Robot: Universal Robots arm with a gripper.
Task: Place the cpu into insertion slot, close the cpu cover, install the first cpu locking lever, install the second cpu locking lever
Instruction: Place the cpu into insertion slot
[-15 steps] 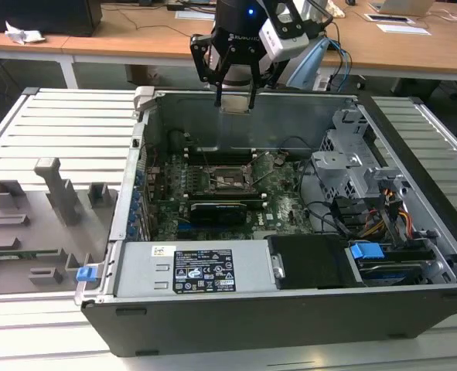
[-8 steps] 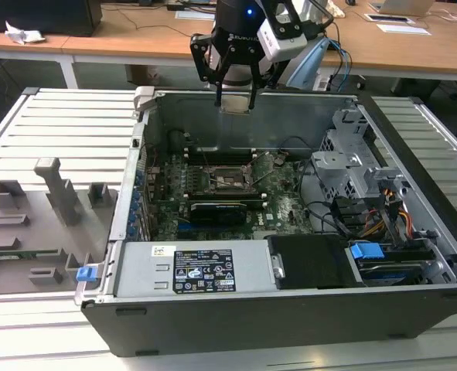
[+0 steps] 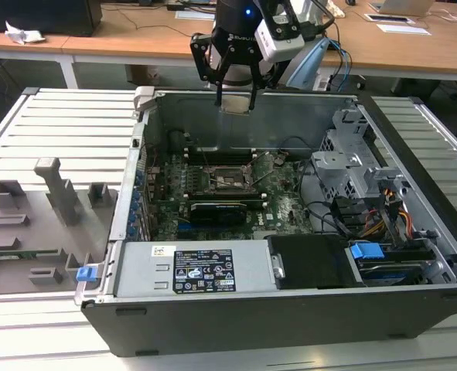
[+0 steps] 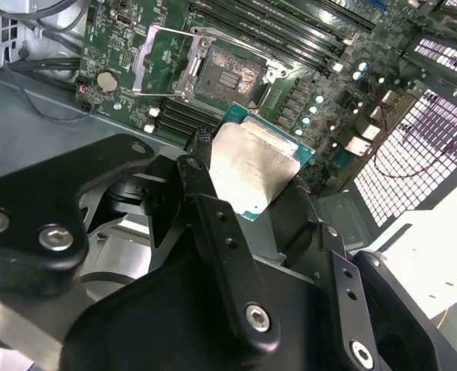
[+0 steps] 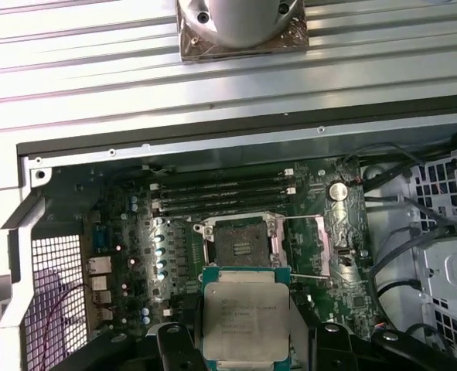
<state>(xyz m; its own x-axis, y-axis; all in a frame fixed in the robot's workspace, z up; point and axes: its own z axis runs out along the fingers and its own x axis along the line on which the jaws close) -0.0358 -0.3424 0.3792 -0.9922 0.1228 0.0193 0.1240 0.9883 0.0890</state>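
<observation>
Exterior view placed the gripper (image 3: 235, 97) high over the open computer case (image 3: 414, 193), close to the case's back wall and well above the motherboard (image 3: 282, 209). It was clenched on the cpu (image 3: 235, 105). In both wrist views the fingers (image 4: 199, 174) pressed against two opposite edges of the chip, whose silver-grey top faced the camera in the first wrist view. The insertion slot (image 5: 240, 241) lay bare on the board, just beside the long memory slots (image 5: 220, 193). Its cpu cover (image 4: 152, 66) appeared swung up and away to one side, and the thin wire locking levers (image 4: 178, 31) appeared raised. So the chip was in the air, apart from its socket, and nothing of the seating had been done. By my judgement the main hazard was the descent. The hold was on thin edges only, so a knock against the case wall or a slight slip could cock the chip in the fingers. A chip landing tilted or off-centre would press on the fine contacts in the recess and bend them. Orientation was a second worry, since a square part turned the wrong way would not drop home and force would only do harm. The raised cover and levers stood close to the socket and might be caught by the broad black fingers, as might the memory slots on the other side.
</observation>
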